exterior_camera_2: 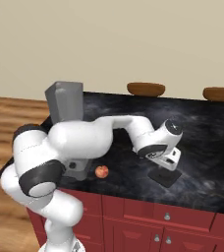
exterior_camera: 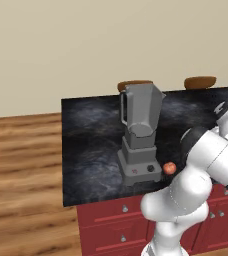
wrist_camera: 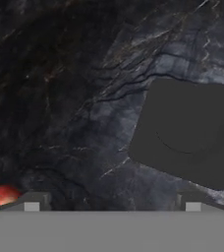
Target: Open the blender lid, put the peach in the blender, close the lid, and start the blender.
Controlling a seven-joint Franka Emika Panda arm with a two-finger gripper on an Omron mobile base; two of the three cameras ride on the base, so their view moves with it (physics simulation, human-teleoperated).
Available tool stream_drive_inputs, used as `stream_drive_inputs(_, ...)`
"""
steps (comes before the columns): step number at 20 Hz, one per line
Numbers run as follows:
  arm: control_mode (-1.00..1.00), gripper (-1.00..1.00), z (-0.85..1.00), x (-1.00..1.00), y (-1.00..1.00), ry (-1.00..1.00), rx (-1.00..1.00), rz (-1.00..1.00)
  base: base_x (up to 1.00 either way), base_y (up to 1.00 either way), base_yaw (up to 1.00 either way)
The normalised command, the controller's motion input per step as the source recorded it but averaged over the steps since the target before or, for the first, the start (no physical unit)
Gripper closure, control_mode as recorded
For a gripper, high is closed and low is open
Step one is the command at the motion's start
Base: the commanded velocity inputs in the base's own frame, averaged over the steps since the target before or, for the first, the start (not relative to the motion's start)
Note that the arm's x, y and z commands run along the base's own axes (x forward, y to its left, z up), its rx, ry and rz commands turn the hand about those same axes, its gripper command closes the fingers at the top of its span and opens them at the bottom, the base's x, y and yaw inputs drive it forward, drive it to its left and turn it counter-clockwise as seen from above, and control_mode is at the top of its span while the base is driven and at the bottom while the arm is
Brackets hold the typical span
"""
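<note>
Your left base view sits behind the arm, looking forward and down across the black marble counter (exterior_camera: 91,145) at middle range. The right base view does the same from the other side. You get the blender (exterior_camera: 140,132) and peach (exterior_camera_2: 101,171) in both. Your hand view looks almost straight down, close over the countertop, blender lid (wrist_camera: 186,133) at right, peach at lower-left edge.

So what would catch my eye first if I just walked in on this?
Probably the tall grey blender standing open-topped on the black marble counter, with a small orange-red peach beside its base. Next, the white arm bending over the counter, its hand just above the flat dark square lid lying on the marble.
</note>
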Motion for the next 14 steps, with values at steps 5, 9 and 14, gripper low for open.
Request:
stream_drive_inputs(5,-1.0,-1.0,0.0,-0.32,0.95,0.0,-0.15,0.36,0.0,0.0,0.0)
stream_drive_inputs(9,-1.0,-1.0,0.0,-0.14,1.0,0.09,-0.24,0.25,0.0,0.0,0.0)
stream_drive_inputs(14,-1.0,-1.0,0.0,-0.11,0.76,0.07,-0.14,0.3,0.0,0.0,0.0)
